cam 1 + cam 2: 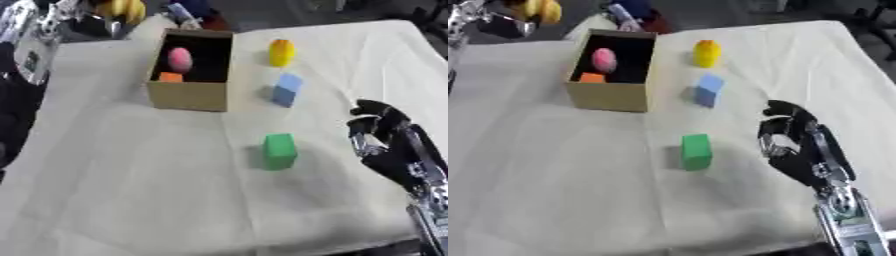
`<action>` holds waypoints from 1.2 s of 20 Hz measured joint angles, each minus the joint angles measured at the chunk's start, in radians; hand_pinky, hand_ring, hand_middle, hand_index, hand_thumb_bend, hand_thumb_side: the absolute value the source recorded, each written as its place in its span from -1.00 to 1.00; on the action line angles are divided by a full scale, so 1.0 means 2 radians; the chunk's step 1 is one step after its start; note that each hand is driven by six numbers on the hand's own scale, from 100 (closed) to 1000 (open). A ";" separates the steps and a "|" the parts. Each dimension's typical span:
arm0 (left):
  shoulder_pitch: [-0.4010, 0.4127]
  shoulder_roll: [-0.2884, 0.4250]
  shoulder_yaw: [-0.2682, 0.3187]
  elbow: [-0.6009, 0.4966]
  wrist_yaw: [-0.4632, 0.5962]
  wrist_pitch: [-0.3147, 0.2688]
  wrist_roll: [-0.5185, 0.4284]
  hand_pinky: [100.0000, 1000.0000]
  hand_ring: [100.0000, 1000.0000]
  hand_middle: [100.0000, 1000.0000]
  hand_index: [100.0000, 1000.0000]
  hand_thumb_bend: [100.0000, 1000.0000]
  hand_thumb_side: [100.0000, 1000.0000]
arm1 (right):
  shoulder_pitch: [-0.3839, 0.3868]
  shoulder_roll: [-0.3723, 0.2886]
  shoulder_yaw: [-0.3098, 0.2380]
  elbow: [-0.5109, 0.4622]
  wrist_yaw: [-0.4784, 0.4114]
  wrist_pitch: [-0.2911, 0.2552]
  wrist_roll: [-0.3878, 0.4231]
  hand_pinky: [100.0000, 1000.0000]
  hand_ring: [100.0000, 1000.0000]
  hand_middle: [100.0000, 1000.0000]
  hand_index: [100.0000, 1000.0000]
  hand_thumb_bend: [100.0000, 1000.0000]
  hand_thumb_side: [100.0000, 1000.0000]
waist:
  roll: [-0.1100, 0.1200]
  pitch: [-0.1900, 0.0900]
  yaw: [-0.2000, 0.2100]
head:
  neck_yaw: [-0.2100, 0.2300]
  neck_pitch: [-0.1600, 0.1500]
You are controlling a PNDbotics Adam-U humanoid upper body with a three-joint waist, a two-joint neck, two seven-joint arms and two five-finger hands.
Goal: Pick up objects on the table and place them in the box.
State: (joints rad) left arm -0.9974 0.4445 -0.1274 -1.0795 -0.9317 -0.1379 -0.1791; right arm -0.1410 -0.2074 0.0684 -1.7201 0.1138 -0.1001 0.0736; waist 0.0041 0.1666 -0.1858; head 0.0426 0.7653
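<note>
An open cardboard box (188,95) stands at the back left of the table, with a pink egg-shaped thing (179,59) and a small orange block (171,77) inside it. To its right, a yellow rounded object (281,52) stands on the cloth. Nearer than that is a light blue block (286,89), and nearer still a green block (280,150). My right hand (378,131) hovers to the right of the green block, apart from it. Its fingers are curled and hold nothing. My left hand shows at the top left.
A cream cloth (131,190) covers the table. A dark shape (13,115) with silver parts (31,45) fills the left edge. Dark blue things (633,10) lie beyond the far edge.
</note>
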 measured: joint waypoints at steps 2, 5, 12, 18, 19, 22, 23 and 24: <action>-0.001 -0.013 -0.014 0.000 0.002 -0.009 -0.012 0.06 -0.19 -0.30 -0.10 -0.58 -1.00 | 0.000 0.000 0.000 0.000 0.000 0.000 0.000 0.32 0.30 0.34 0.59 -1.00 -0.74 | 0.000 0.000 -0.001 | 0.000 0.000; -0.002 -0.031 -0.031 0.012 0.001 -0.022 -0.029 0.17 -0.08 -0.17 0.04 -0.51 -0.95 | 0.000 0.000 0.000 0.000 0.000 0.000 0.000 0.32 0.30 0.33 0.59 -1.00 -0.74 | 0.000 0.000 -0.004 | 0.000 0.000; 0.009 -0.042 -0.048 0.034 -0.008 -0.043 -0.076 0.55 0.46 0.47 0.60 0.36 -0.18 | 0.000 0.000 0.000 0.000 0.000 0.000 0.000 0.32 0.30 0.33 0.59 -1.00 -0.74 | 0.000 0.000 -0.006 | -0.002 0.000; 0.033 -0.019 -0.035 0.002 0.028 -0.041 -0.085 0.59 0.51 0.53 0.63 0.43 0.03 | -0.002 -0.003 -0.002 0.000 0.000 0.000 0.000 0.33 0.30 0.34 0.60 -1.00 -0.79 | 0.000 0.000 0.003 | -0.006 0.000; 0.038 -0.012 -0.030 -0.011 0.041 -0.038 -0.081 0.57 0.48 0.50 0.61 0.40 0.03 | -0.004 -0.008 -0.003 0.000 0.000 0.000 0.000 0.33 0.30 0.34 0.60 -1.00 -0.80 | 0.000 0.000 0.004 | -0.007 0.000; 0.063 0.011 -0.015 -0.059 0.094 -0.026 -0.055 0.51 0.43 0.41 0.53 0.28 -0.07 | -0.015 -0.028 -0.003 0.000 0.003 -0.001 0.003 0.34 0.31 0.36 0.63 -1.00 -0.85 | 0.000 0.000 0.010 | -0.010 0.000; 0.077 0.019 -0.008 -0.079 0.120 -0.020 -0.040 0.49 0.41 0.38 0.51 0.18 -0.03 | -0.021 -0.040 -0.002 -0.001 0.004 -0.002 0.006 0.35 0.32 0.36 0.65 -1.00 -0.75 | 0.000 0.000 0.014 | -0.012 0.000; 0.093 0.026 -0.002 -0.100 0.147 -0.013 -0.026 0.49 0.41 0.38 0.50 0.25 -0.10 | -0.027 -0.053 0.000 -0.002 0.005 -0.002 0.010 0.35 0.32 0.36 0.65 -1.00 -0.87 | 0.000 0.000 0.017 | -0.014 0.000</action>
State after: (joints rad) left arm -0.8114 0.4964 -0.1312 -1.2800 -0.6375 -0.1640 -0.2314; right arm -0.1943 -0.3137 0.0687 -1.7247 0.1244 -0.1046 0.0941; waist 0.0040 0.1661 -0.1518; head 0.0152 0.7654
